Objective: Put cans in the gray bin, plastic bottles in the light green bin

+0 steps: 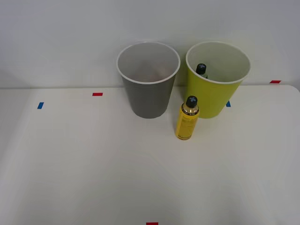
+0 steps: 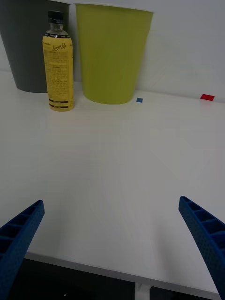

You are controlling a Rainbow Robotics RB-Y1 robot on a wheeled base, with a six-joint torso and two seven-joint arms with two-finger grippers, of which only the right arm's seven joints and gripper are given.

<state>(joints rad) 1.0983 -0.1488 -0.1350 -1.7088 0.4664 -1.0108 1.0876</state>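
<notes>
A yellow plastic bottle [image 1: 187,119] [image 2: 58,68] with a black cap and gold neck stands upright on the white table, just in front of the gap between the two bins. The gray bin [image 1: 148,82] [image 2: 28,47] stands to its left, the light green bin [image 1: 216,82] [image 2: 111,51] to its right. Inside the light green bin a second bottle's black cap [image 1: 201,68] shows. No cans are visible. My right gripper [image 2: 112,234] is open over the table's near edge, well short of the bottle, with nothing between its blue fingers [image 2: 18,234].
Small red tape marks [image 1: 97,94] [image 2: 207,97] and blue tape marks [image 1: 40,105] [image 2: 139,100] dot the white table [image 1: 93,164]. A pale wall rises right behind the bins. The table's front edge lies under my fingers in the right wrist view.
</notes>
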